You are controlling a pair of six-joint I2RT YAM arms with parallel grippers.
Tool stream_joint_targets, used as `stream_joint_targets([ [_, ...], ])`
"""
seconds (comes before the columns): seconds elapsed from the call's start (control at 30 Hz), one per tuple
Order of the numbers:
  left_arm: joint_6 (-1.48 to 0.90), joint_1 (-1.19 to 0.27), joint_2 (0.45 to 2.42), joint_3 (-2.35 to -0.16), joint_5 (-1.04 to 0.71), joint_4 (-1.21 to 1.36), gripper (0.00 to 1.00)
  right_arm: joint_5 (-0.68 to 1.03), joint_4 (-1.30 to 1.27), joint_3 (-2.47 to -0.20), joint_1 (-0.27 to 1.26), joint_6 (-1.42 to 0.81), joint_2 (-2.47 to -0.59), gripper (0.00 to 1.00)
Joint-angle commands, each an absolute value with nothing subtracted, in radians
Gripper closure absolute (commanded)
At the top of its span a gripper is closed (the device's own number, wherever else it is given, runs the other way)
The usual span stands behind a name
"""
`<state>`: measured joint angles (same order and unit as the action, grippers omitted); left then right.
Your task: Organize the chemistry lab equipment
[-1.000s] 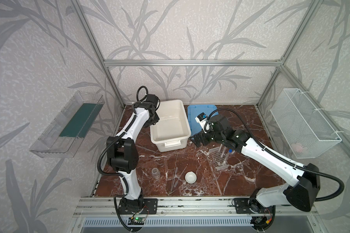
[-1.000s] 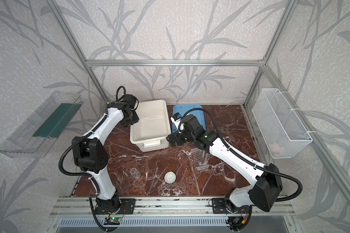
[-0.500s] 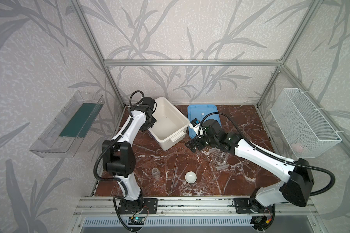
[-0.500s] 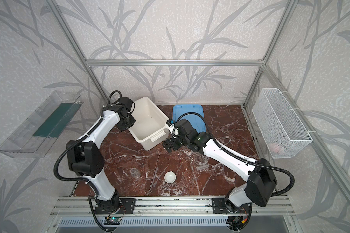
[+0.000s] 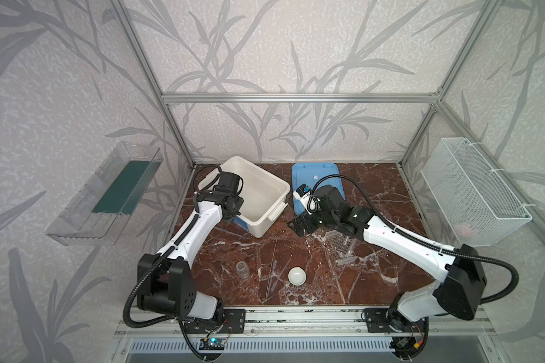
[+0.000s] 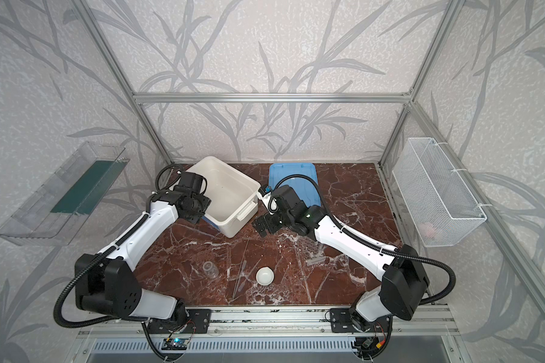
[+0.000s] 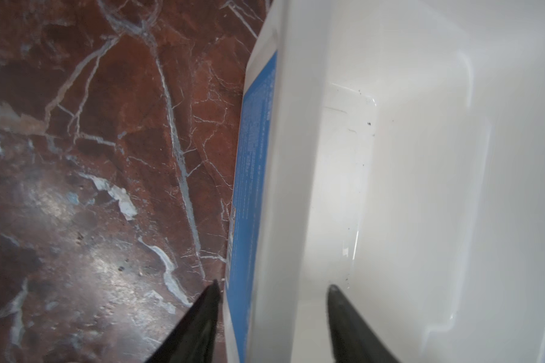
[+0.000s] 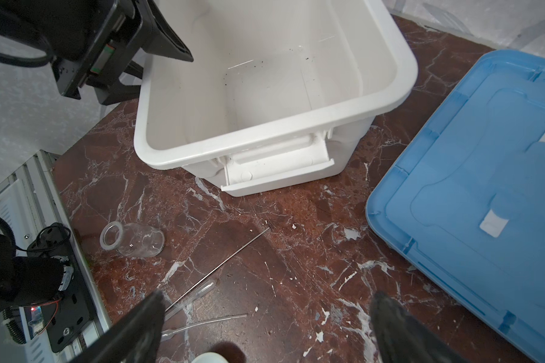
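Barely started imo. tub (image 5: 260,229) is empty; jar (image 5: 242,269), rod (image 8: 233,253), pipette (image 8: 202,288) & dish (image 5: 297,276) lie loose at lower center of both top views, rack (image 5: 340,246) just right of center. left gripper (image 7: 272,286) jaws apart astride the tub wall, not clamping; right gripper (image 8: 268,301) wide open, empty.

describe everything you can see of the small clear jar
The small clear jar is see-through, glass or plastic by its look, with a short neck and a thick round rim. It has no lid and looks empty. It stands upright on the red marble tabletop, toward the front left in both top views. Nothing but the tabletop touches it.
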<state>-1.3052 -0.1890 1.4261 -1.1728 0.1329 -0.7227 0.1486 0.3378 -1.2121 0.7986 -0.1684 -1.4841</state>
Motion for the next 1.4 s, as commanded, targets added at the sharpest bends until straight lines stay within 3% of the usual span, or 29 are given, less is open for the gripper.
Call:
stream_joint_targets([
  [0.0, -1.353, -0.243, 1.362, -1.140, 0.162, -0.678, 0.28, 0.119, 0.305, -1.200, 0.799, -0.178, -1.471, 0.00],
  [0.53, -1.433, -0.486, 1.427, -1.189, 0.155, -0.571, 0.21, -0.052, 0.205, -1.105, 0.799, -0.240, -1.373, 0.00],
  [1.37, -1.415, -0.584, 1.746, -1.482, 0.098, -0.475, 0.14, -0.278, 0.075, -0.888, 0.784, -0.250, -1.136, 0.00],
])
